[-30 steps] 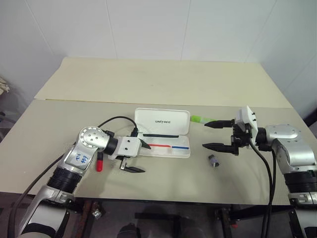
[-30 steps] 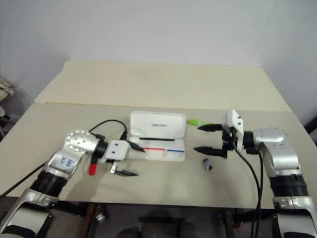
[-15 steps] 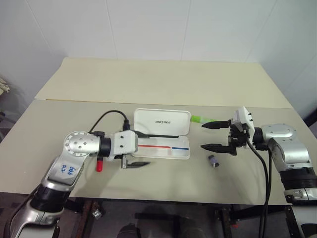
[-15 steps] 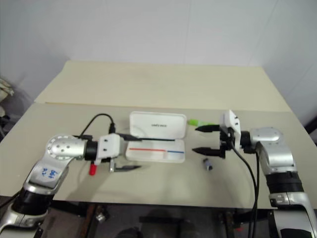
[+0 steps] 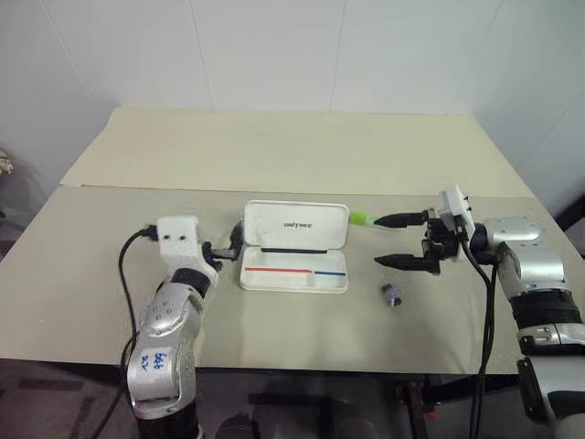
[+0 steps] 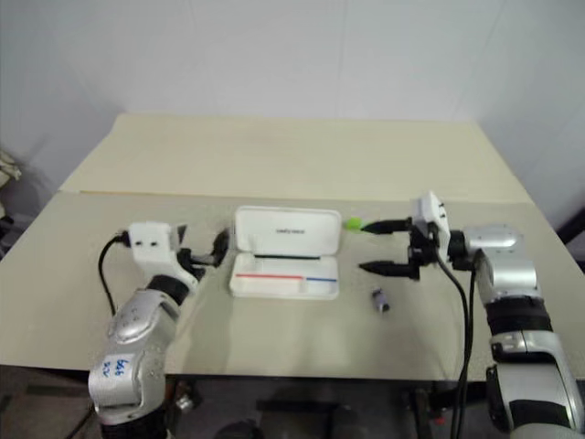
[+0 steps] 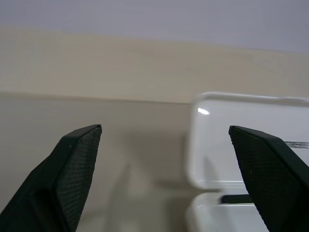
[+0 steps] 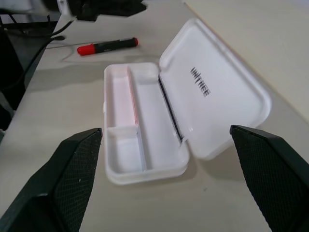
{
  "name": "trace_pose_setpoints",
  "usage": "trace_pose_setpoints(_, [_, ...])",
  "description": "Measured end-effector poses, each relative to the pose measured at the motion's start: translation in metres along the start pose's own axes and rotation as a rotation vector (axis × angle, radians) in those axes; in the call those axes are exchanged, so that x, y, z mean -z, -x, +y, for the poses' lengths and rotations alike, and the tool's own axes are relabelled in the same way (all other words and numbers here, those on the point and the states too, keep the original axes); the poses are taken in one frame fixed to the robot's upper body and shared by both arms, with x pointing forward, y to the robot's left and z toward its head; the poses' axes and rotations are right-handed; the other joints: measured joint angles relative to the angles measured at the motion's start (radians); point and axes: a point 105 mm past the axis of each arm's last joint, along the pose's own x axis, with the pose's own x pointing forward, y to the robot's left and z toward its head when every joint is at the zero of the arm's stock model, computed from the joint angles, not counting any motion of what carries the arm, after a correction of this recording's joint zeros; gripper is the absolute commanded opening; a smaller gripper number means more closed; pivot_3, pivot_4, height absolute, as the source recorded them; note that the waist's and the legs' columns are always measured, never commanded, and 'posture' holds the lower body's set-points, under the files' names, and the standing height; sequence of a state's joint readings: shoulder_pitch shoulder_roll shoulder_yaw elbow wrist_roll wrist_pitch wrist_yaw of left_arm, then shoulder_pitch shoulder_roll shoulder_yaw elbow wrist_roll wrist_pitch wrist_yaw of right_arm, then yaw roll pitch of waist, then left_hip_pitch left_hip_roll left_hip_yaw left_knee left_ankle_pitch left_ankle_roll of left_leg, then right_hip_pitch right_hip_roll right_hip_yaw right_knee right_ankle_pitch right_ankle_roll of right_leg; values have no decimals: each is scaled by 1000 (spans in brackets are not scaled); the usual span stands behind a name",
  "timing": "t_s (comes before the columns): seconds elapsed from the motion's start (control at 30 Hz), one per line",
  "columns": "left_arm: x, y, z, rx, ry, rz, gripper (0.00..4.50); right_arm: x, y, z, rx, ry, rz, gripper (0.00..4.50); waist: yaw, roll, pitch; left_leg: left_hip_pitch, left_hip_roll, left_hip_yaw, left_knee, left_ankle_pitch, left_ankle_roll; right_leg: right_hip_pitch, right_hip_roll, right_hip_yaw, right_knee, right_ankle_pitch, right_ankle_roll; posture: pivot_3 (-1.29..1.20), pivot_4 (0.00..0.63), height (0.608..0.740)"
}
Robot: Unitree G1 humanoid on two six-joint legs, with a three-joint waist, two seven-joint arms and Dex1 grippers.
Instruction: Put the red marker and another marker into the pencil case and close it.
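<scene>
A: Left side of the desk (image 5: 110, 238)?
B: The left pincer (image 5: 222, 249) sits just left of the pencil case (image 5: 294, 249), fingers spread, nothing between them. In the right wrist view the red marker (image 8: 107, 46) lies flat on the desk beyond the case's far end, near the left pincer and apart from the case.

A: Centre?
B: The pencil case lies open, lid tilted back with dark lettering showing, a red and blue stripe along its tray. The tray compartments hold nothing.

A: Right side?
B: The light green marker (image 5: 363, 218) lies just off the lid's right corner. The right pincer (image 5: 402, 240) points toward the case, fingers spread and holding nothing; its upper finger tip is close to the green marker, contact cannot be judged. A small grey-purple stub (image 5: 391, 294) lies on the desk below the pincer
</scene>
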State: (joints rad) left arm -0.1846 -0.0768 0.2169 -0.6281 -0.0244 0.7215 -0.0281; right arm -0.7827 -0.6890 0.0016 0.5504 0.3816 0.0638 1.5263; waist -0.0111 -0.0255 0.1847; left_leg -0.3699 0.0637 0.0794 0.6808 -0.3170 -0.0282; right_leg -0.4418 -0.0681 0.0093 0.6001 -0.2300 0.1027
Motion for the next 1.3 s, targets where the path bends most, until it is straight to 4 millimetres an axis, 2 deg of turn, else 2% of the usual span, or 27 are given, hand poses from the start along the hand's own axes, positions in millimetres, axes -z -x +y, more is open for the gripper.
trace_pose_setpoints(0.1, [1, 6, 10, -72, 0, 0, 4479, 0, -6, -1, -11, 6, -7, 4500, 1, 0, 0, 0, 0, 0, 0, 0, 0, 0, 0, 0, 0, 0, 0, 0, 150, 740])
trace_pose_setpoints(0.3, [16, 14, 27, -171, 44, 66, 4479, 5, -14, 0, -31, -6, 0, 4500, 6, 0, 0, -2, 0, 0, 0, -1, -1, 0, 0, 0, -3, 0, 0, 0, 150, 740])
trace_pose_setpoints(0.73, [62, 36, 43, -262, 147, 296, 4479, 4, -17, 0, -36, -8, -9, 4500, 3, 0, 0, -2, 0, 0, 0, -1, -1, 0, 0, 0, -4, 0, 0, 0, 150, 740])
trace_pose_setpoints(0.9, [64, 37, 45, -272, 158, 306, 4479, 2, -18, 0, -38, -2, -10, 4500, 3, 0, 0, -1, 0, 0, 0, -1, -1, 0, 0, 0, -4, 0, 0, 0, 150, 740])
trace_pose_setpoints(1.0, [64, 36, 46, -274, 161, 309, 3855, 1, -19, 0, -37, -1, -10, 4500, 3, 0, 0, -1, 0, 0, 0, -2, -1, 0, 0, 0, -4, 0, -1, 0, 150, 740])
trace_pose_setpoints(1.3, [64, 26, 61, -289, 128, 335, 889, -1, -24, 0, -33, -1, -22, 4500, 10, 0, 0, 0, 0, -1, 0, 0, -1, 4, 0, -1, -7, 1, -6, 0, 150, 740])
